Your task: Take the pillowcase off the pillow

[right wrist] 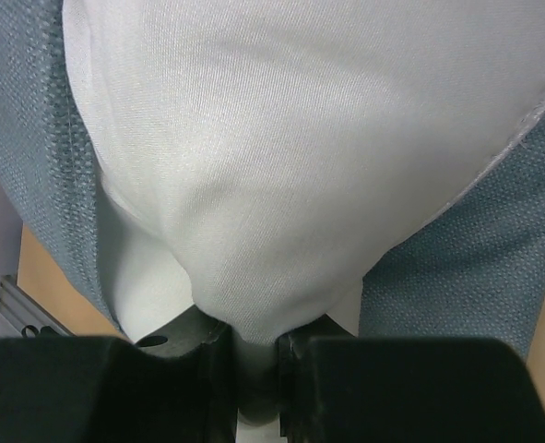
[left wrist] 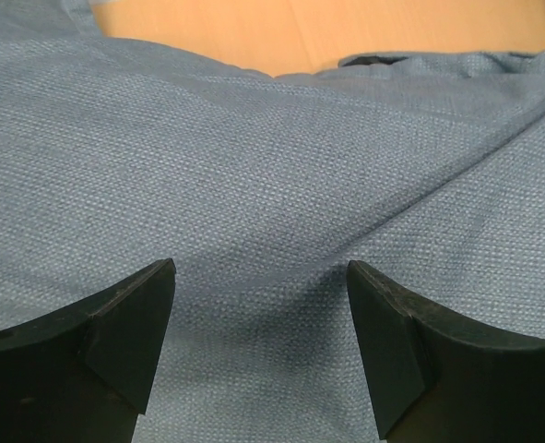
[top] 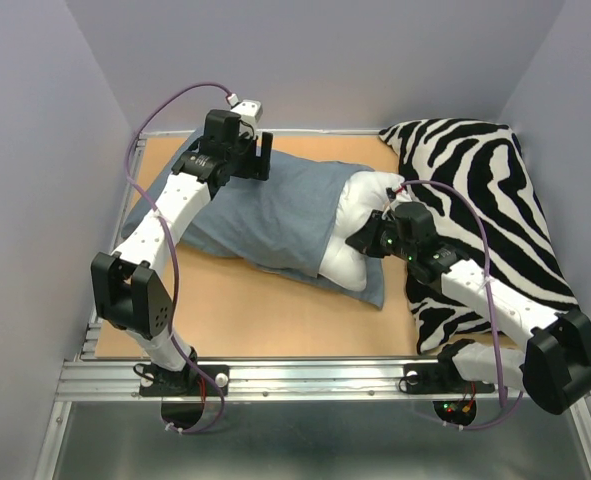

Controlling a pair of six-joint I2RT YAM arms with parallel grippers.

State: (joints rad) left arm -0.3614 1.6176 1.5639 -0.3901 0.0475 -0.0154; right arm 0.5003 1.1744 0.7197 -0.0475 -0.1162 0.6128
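Wrist views: the right pincer (right wrist: 258, 362) clenches the pillow (right wrist: 281, 166); the left pincer (left wrist: 261, 277) hangs released over the pillowcase (left wrist: 254, 157), which it probably must clamp next.

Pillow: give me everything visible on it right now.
The pillow is plain white, in smooth woven-looking fabric with a seamed edge. Only its right end shows, bulging from the open mouth of the blue-grey pillowcase; the rest is inside. It lies on the wooden table next to the zebra cushion, though contact between them is unclear. The right end effector is shut on a pinch of the exposed end, bunching the fabric.
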